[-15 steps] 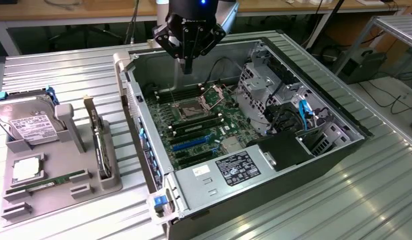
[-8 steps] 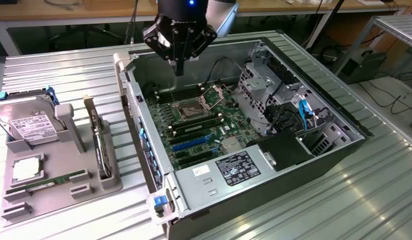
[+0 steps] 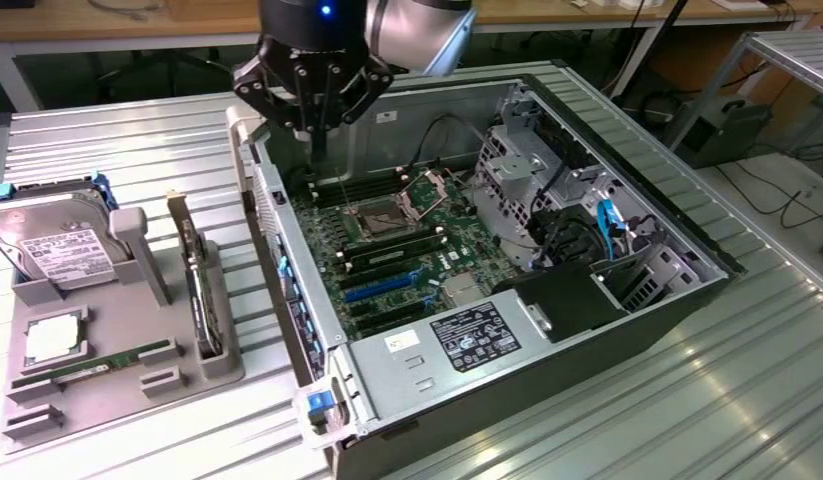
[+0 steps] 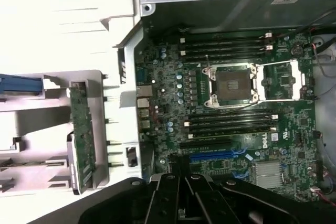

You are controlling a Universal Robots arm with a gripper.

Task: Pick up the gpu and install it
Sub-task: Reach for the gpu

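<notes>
**Hovering at the far-left corner of the open case, graphics card not picked up**

- Gripper hangs above the far-left corner of the computer case, over the far edge of the motherboard. Fingers look drawn together to a narrow point, with nothing between them. In the wrist view the gripper sits above the board's expansion slots, again carrying nothing.
- Graphics card stands on its long edge in a slot of the grey holder, just left of the case in the exterior view. Its silver bracket end points to the far side. The wrist view shows the graphics card in the same slot, its green board face visible, well apart from the fingers.
- The same holder also carries a hard drive with a white label, propped at a tilt at the far-left, a square chip lying flat, and a narrow green memory stick near the front.
- Case lies on its side, open upward, on a ribbed metal table. Processor socket has its frame swung open. Power supply sits at the near end.
</notes>
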